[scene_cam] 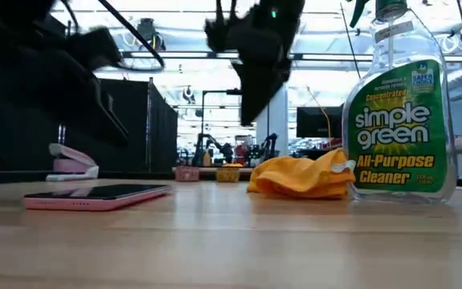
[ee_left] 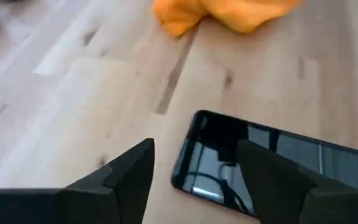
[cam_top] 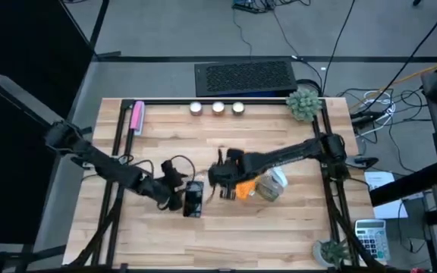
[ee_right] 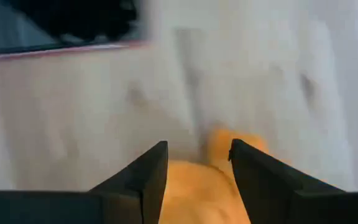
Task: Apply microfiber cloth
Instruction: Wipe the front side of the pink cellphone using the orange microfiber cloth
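Note:
The orange microfiber cloth [cam_top: 243,189] lies bunched on the wooden table, touching the spray bottle [cam_top: 273,184] on its left side. In the low view the cloth [scene_cam: 303,177] rests on the tabletop. The black phone [cam_top: 193,199] in a pink case lies flat, screen up, left of the cloth. My right gripper [ee_right: 197,158] hangs open above the cloth's left end [ee_right: 204,186], clear of it in the low view [scene_cam: 247,108]. My left gripper [ee_left: 194,168] is open and hovers just over the phone's far corner.
A "simple green" cleaner bottle [scene_cam: 395,104] stands right of the cloth. A pink flat thing [cam_top: 136,116] lies at the far left, three small round lights [cam_top: 218,108] along the far edge, and a small plant [cam_top: 303,104] at the far right corner.

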Controlling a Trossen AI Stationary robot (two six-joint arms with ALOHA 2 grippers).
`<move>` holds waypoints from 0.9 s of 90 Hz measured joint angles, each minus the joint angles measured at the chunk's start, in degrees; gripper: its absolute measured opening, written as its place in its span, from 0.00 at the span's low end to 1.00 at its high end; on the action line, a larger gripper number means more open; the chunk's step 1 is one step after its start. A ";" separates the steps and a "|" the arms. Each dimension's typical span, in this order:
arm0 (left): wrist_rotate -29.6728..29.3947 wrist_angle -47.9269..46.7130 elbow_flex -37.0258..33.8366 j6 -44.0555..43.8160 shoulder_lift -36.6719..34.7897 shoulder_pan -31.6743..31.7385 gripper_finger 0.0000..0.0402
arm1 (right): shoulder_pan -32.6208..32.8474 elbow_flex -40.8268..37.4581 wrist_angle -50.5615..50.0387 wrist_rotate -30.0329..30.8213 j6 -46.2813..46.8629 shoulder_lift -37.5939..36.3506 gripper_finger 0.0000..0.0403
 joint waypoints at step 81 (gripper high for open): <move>6.14 10.66 0.04 1.84 11.07 2.45 0.53 | 10.81 -12.45 46.63 -11.65 1.23 2.71 0.01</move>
